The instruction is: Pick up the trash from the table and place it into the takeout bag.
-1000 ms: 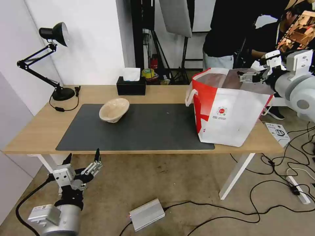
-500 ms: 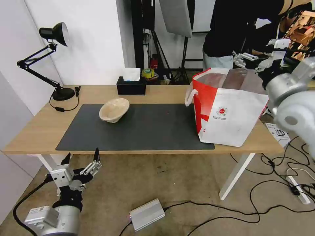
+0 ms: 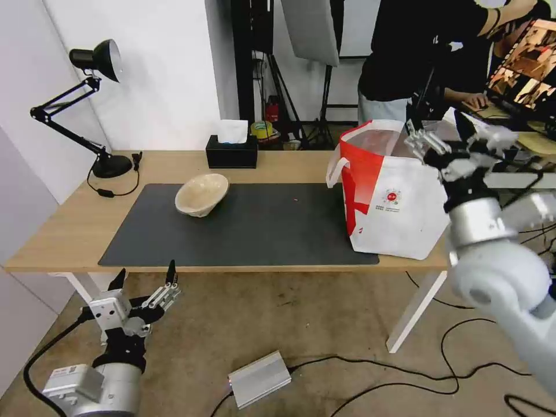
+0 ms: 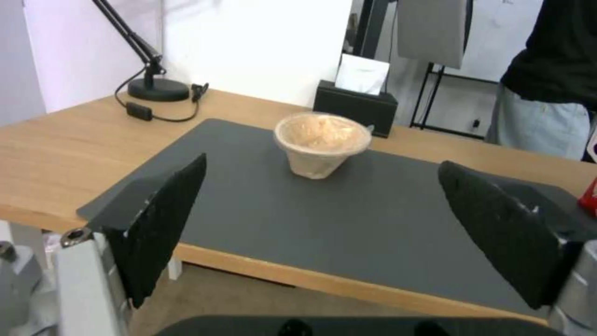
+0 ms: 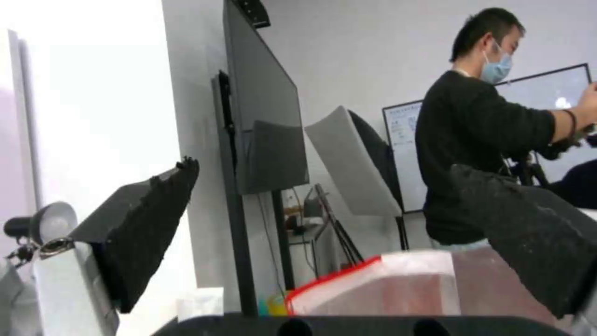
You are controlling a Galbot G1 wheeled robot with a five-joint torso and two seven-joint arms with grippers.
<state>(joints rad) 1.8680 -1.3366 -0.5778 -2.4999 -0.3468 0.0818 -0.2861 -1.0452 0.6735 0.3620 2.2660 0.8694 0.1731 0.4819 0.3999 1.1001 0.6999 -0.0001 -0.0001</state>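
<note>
Still crumpled beige pulp bowl (image 3: pixel 201 194) (tilted), mat's back-left

looks like a lab or filming studio: a softbox on a stand (image 3: pixel 310 29), cables (image 3: pixel 463 353) strewn over the bare floor, and a monitor (image 3: pixel 524 72) being worked at behind.

One beige paper-pulp bowl (image 3: pixel 201 193) is sitting on the one dark mat (image 3: pixel 260 226) of the one table (image 3: pixel 58 226). One takeout bag (image 3: pixel 399 197), one tissue box (image 3: pixel 231 152) and one desk lamp (image 3: pixel 87 104) are standing there too.
</note>
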